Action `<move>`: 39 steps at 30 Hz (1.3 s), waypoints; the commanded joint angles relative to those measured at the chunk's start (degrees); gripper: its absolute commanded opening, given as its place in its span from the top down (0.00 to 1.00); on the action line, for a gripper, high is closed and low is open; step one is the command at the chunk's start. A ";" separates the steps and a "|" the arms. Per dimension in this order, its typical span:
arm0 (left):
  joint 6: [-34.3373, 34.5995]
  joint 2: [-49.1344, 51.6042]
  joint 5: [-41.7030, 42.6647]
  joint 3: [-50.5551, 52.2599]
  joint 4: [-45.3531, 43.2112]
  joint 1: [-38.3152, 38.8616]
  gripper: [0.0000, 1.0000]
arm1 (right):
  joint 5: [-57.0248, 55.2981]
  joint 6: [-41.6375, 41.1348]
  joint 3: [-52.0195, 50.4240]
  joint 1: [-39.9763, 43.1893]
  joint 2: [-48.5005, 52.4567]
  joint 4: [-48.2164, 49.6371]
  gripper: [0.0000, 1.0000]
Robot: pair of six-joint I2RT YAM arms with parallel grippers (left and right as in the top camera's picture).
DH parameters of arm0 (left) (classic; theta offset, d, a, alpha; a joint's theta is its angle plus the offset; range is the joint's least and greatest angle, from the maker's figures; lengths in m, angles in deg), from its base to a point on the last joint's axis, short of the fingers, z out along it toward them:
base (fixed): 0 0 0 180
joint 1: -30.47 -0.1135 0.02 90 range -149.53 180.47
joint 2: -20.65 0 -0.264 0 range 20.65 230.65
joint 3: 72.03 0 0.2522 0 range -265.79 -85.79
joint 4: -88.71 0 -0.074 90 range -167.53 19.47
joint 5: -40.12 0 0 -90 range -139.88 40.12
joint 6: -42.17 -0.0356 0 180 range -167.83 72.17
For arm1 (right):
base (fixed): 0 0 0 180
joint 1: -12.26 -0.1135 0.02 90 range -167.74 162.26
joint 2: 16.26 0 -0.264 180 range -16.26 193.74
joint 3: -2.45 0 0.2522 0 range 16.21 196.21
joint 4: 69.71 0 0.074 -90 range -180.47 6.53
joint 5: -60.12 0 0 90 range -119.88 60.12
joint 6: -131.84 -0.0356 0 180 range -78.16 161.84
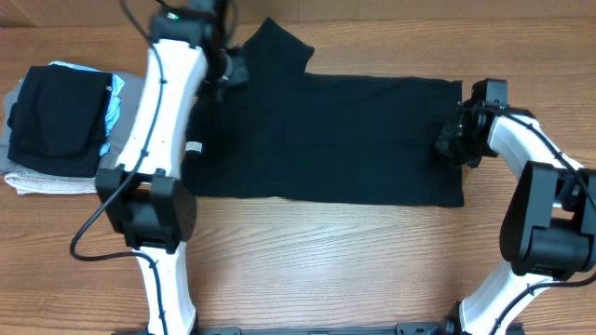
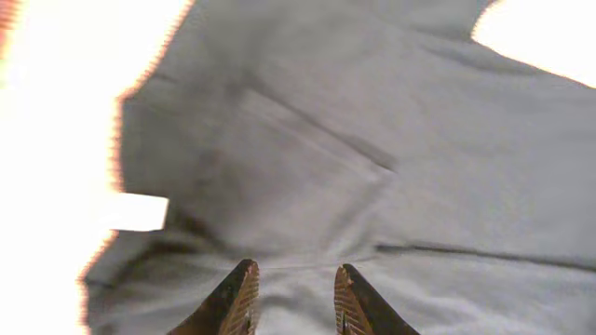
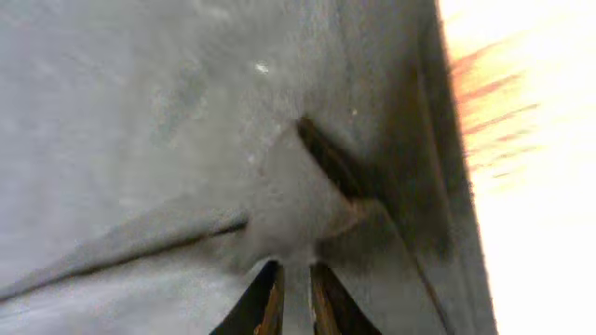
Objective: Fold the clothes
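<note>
My right gripper (image 3: 296,300) is slightly parted at the black T-shirt (image 1: 335,140) near its right edge, and the fabric tents up toward my fingers (image 3: 270,302). My left gripper (image 2: 293,302) hangs parted well above the shirt's far left part, near the sleeve (image 1: 279,42), grasping nothing. The shirt lies spread across the middle of the tabletop (image 1: 326,261), its white label (image 2: 140,212) at the left edge, beside a stack of folded clothes (image 1: 56,130).
</note>
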 commanded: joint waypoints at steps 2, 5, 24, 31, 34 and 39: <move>-5.07 -0.24 -7.34 -2.38 2.78 -0.37 0.69 | -0.83 -0.15 9.38 0.42 -3.96 -6.32 0.82; -5.51 0.13 -7.37 -1.01 1.07 -0.37 0.89 | -0.85 -0.17 13.14 0.48 -5.07 -11.39 0.72; -5.66 0.52 -7.30 23.85 -30.91 -0.33 0.96 | -0.83 0.09 14.36 1.14 4.28 -1.36 0.76; -5.70 1.90 -7.41 29.40 -37.73 -0.52 0.96 | -0.90 0.50 14.16 0.57 7.37 1.55 0.77; -5.68 3.43 -7.37 29.42 -36.17 -0.52 0.96 | -1.05 0.46 13.92 0.59 7.37 1.46 0.78; -5.70 7.85 -8.44 29.44 -33.18 -0.48 0.96 | -1.07 0.28 12.48 0.57 7.37 1.40 0.78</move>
